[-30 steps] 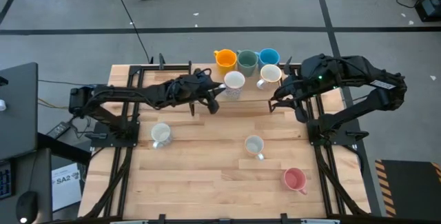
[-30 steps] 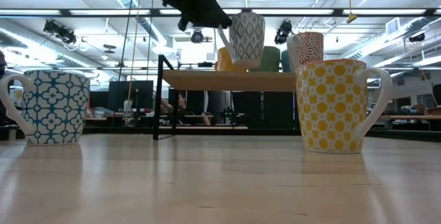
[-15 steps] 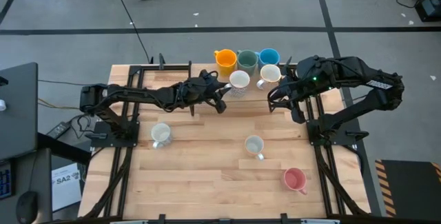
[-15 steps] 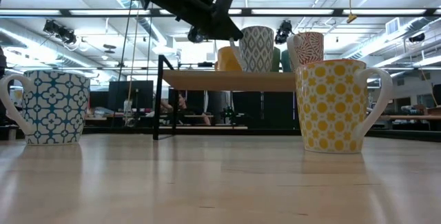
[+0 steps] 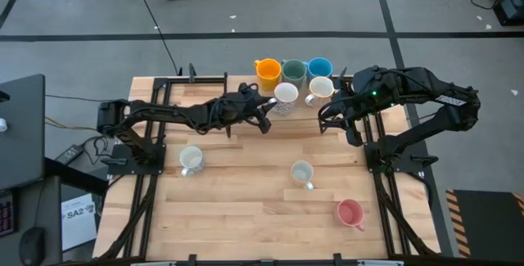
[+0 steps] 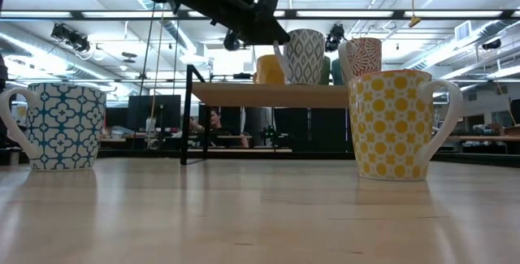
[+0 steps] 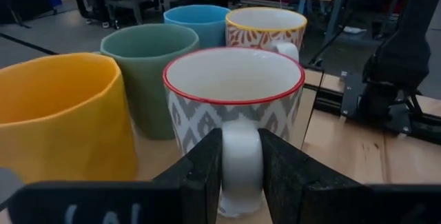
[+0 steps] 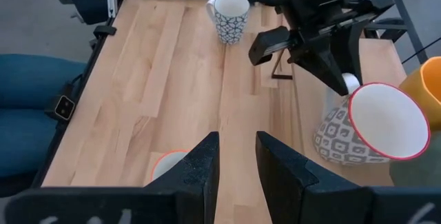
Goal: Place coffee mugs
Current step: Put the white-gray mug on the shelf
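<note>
My left gripper [image 5: 266, 109] is shut on a grey-patterned, red-rimmed mug [image 5: 285, 94] at the table's far side. That mug stands upright beside the orange mug [image 5: 268, 70], the dark green mug [image 5: 294, 72], the bright blue mug [image 5: 319, 67] and a red-patterned white mug [image 5: 321, 87]. A blue-patterned mug [image 5: 191, 159], a yellow-dotted mug [image 5: 302, 172] and a pink mug [image 5: 350, 212] stand on their bases farther toward the near edge. My right gripper [image 5: 326, 120] hangs open above the table, right of the grey mug, fingers apart in its wrist view [image 8: 234, 172]. My left gripper pinches the grey mug's handle [image 7: 241, 148] between its two fingers [image 7: 204, 172], which come in about level from the table's left. The mug [image 6: 304, 55] sits upright, its base level with its neighbours' bases. I cannot tell whether it rests on the surface.
The far mugs stand tightly packed, the orange mug [image 7: 62, 120] and green mug [image 7: 148, 72] close against the held one. Bare wood lies between this group and the three near mugs [image 6: 398, 126] [image 6: 65, 126]. Arm mounts flank the table on both sides.
My left gripper carried the grey mug toward the table's right and far side, up to the group of mugs, keeping its hold. The mug, tilted and slightly higher a second ago, has come upright and sunk to the level of the others.
</note>
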`<state>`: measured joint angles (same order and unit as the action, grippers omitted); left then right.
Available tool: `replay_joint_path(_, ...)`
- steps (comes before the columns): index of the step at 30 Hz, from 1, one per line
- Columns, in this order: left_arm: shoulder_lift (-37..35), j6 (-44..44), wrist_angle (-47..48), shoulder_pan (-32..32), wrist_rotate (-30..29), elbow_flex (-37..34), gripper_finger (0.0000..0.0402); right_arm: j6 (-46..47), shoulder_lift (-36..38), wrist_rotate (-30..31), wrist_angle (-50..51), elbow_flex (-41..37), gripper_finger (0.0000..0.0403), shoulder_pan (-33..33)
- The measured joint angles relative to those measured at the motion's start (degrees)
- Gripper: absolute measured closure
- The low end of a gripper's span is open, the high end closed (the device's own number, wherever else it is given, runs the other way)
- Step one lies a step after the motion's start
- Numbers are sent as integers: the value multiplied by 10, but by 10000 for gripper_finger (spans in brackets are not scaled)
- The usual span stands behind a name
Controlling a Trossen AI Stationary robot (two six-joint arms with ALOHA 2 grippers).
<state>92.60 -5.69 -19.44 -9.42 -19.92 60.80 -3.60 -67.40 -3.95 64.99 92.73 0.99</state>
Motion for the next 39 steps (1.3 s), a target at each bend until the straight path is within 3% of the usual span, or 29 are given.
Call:
replay_joint_path(11, 28, 0, -15, 3, 2, 0, 296, 0, 0, 0, 2, 0, 302, 0)
replay_joint_path(27, 27, 4, -51, 4, 2, 0, 201, 10, 0, 0, 3, 0, 302, 0)
replay_joint_path(35, 18, 8, -113, 4, 2, 0, 198, 10, 0, -1, 3, 0, 302, 0)
replay_joint_path(39, 6, 50, -116, 4, 2, 0, 198, 10, 0, -1, 3, 0, 302, 0)
